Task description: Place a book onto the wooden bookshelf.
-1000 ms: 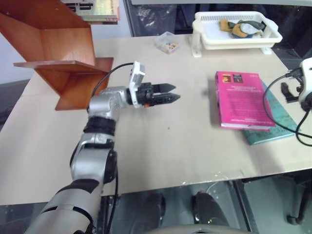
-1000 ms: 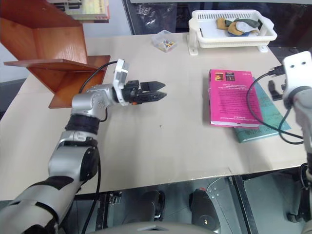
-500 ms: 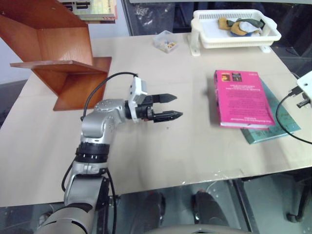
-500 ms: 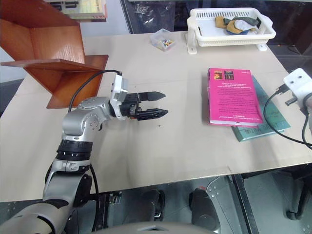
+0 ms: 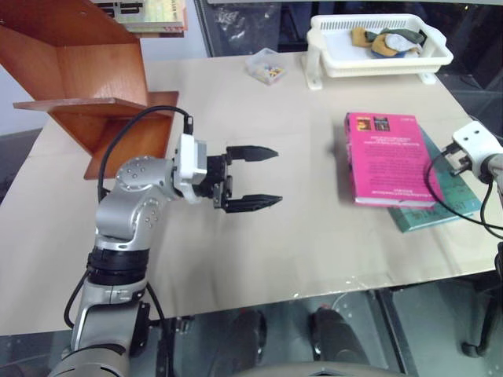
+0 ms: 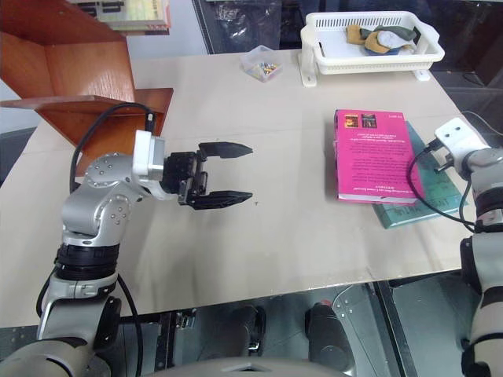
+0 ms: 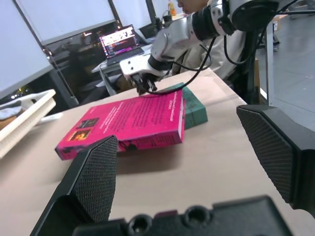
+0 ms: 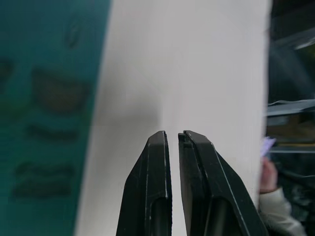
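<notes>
Bright, even overhead light on the table (image 5: 314, 236); soft short shadows, one under the left gripper (image 5: 250, 177) and one along the pink book's left edge. Mild glare on the glossy shelf (image 5: 78, 71) panels. Head views sharp, slight bending at the corners. Right wrist view blurred: the teal book (image 8: 44, 123) on the table is smeared, fingers (image 8: 152, 196) sharper. Left wrist view: book clear, background behind it dim and soft.
</notes>
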